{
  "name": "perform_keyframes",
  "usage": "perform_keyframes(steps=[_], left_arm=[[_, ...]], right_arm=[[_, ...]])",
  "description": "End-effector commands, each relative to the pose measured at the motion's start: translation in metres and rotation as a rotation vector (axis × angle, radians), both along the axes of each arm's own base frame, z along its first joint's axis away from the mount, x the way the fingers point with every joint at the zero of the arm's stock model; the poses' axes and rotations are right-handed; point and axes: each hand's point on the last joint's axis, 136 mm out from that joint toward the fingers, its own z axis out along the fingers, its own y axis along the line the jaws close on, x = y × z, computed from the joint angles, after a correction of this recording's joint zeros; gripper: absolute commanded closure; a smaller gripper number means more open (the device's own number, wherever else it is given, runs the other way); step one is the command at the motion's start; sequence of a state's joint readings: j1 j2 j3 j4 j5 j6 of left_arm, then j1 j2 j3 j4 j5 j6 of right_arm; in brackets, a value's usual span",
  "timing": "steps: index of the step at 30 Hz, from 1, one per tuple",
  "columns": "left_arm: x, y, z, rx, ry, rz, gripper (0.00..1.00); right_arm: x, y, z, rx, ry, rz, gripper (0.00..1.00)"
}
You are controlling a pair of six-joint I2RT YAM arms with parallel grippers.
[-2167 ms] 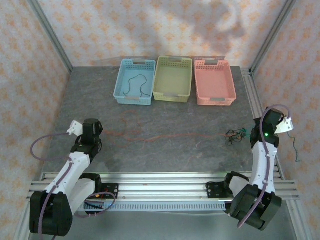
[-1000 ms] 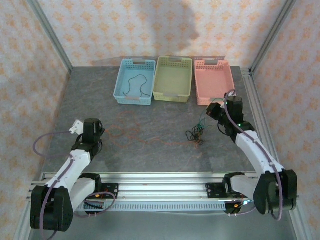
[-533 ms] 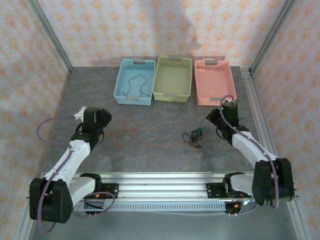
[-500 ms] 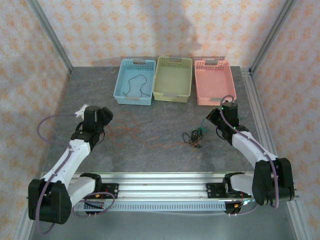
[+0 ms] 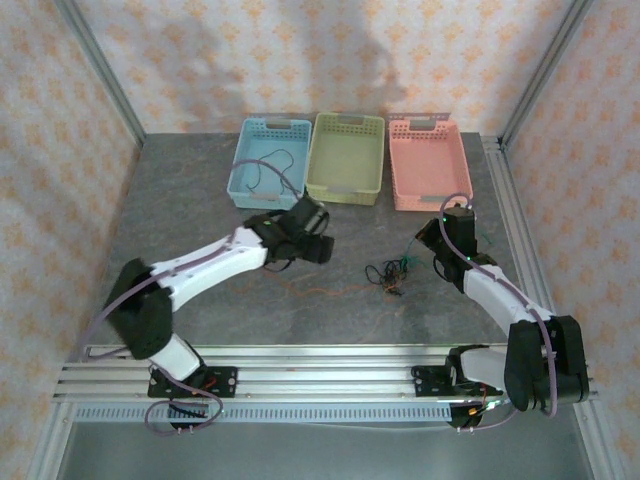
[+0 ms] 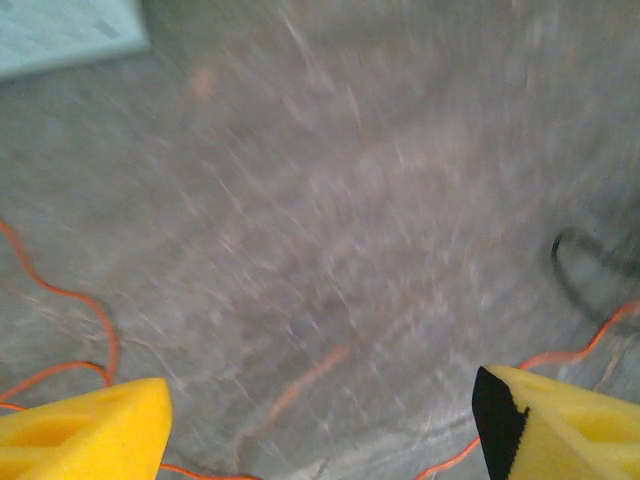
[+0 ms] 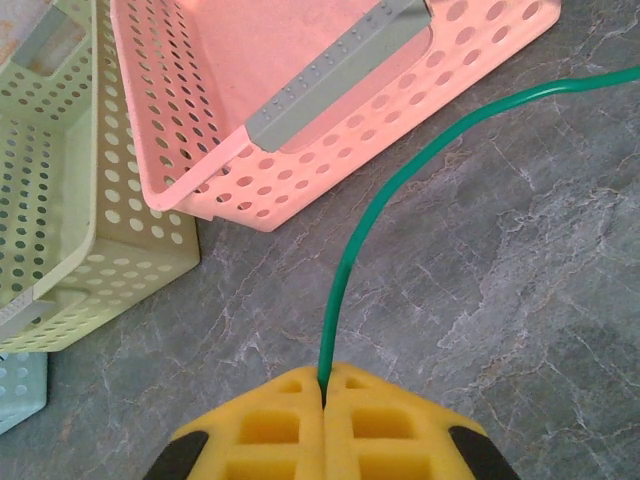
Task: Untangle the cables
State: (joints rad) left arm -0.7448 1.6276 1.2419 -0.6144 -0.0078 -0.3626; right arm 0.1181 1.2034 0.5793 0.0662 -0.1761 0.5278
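The cables form a small knot (image 5: pixel 387 273) of black, green and orange strands at the table's middle right. A long orange cable (image 5: pixel 300 285) trails left from it. My right gripper (image 5: pixel 422 238) is just right of the knot, shut on the green cable (image 7: pixel 338 285), which rises from between its yellow fingers (image 7: pixel 270 425). My left gripper (image 5: pixel 318 247) hovers left of the knot, open, with bare table between its yellow fingers (image 6: pixel 85 430). In the blurred left wrist view, orange cable (image 6: pixel 103 340) runs past both fingers and a black loop (image 6: pixel 572 272) lies at the right.
Three baskets stand at the back: blue (image 5: pixel 240 180) holding one black cable (image 5: pixel 268 170), light green (image 5: pixel 346 158), and pink (image 5: pixel 428 165). The pink basket (image 7: pixel 300 90) and the green basket (image 7: pixel 60 200) are close ahead of my right gripper. A metal rail (image 5: pixel 510 200) borders the right edge.
My left arm has swung from the table's left side to the middle, close to the knot. The right gripper has held almost still with the green cable.
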Motion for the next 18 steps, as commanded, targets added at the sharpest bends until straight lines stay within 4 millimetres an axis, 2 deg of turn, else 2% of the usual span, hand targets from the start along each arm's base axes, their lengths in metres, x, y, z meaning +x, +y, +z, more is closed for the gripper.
perform_keyframes(steps=[1, 6, 10, 13, 18], left_arm=[[-0.022, 0.013, -0.027, 0.188, 0.139, -0.111, 0.19], [-0.035, 0.003, -0.064, 0.228, 0.285, -0.167, 0.19], [-0.044, 0.009, -0.095, 0.370, 0.366, -0.196, 0.20], [-0.045, 0.010, -0.103, 0.403, 0.378, -0.199, 0.21], [-0.047, 0.007, -0.102, 0.384, 0.380, -0.214, 0.28]], right_arm=[[0.001, -0.006, 0.004, -0.015, -0.033, -0.037, 1.00], [0.002, -0.006, 0.000, -0.018, -0.022, -0.037, 1.00], [0.003, -0.006, -0.002, -0.018, -0.015, -0.038, 1.00], [0.003, -0.007, -0.002, -0.019, -0.014, -0.039, 1.00], [0.003, -0.007, -0.003, -0.020, -0.011, -0.040, 1.00]])
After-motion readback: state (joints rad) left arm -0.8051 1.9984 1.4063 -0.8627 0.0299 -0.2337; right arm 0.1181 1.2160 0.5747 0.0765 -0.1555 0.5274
